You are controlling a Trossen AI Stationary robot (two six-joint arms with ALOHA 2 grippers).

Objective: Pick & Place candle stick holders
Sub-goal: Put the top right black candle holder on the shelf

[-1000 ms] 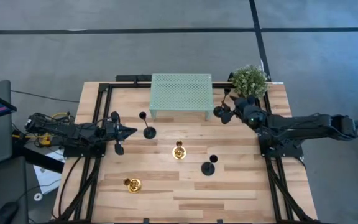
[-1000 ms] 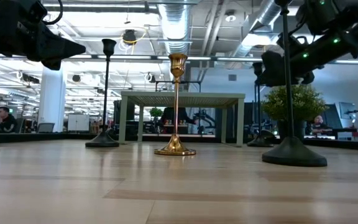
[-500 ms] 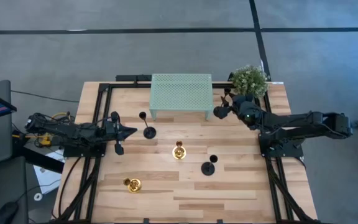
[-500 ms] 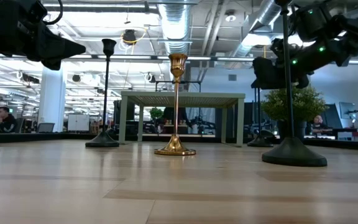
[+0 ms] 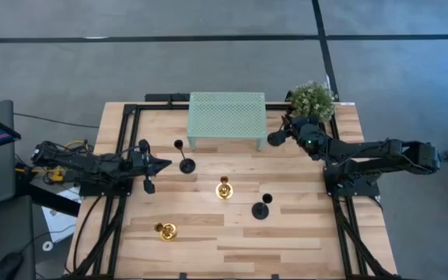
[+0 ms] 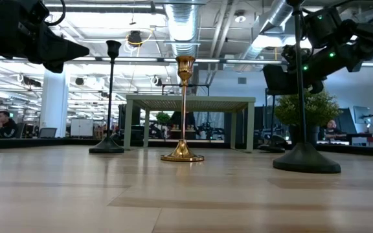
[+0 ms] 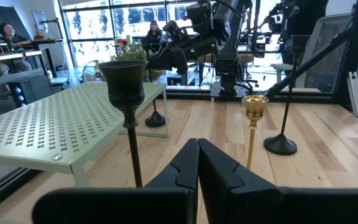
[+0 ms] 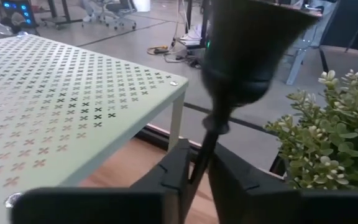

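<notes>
Right gripper (image 5: 289, 129): positioned at the back right of the table (image 5: 302, 233), between the green perforated stand (image 5: 226, 115) and the plant (image 5: 312, 99). The fingers (image 8: 174, 169) are pinched on the thin stem of a black candle stick holder (image 8: 244, 56).
Held black holder, axis: the cup is seen above the fingers in the right wrist view and the stem runs down between them. The base is cut off there, so contact with the table cannot be confirmed.
Left gripper (image 5: 162, 163): positioned at the left side of the table, level with the second black holder (image 5: 185, 161). The fingers (image 7: 183, 167) are pressed together with nothing between them.
Second black holder: stood upright on its round base just beside the left fingertips, long axis vertical, cup upward.
Third black holder (image 5: 262, 208): stood upright right of centre, toward the front. Its top is cut off in the low view.
Gold holder, centre (image 5: 224, 189): stood upright on its base, cup upward.
Gold holder, front left (image 5: 166, 229): seen only from above. Whether it is upright or lying cannot be told.
Background: a person (image 6: 2, 123) is seated beyond the table in the low view.
</notes>
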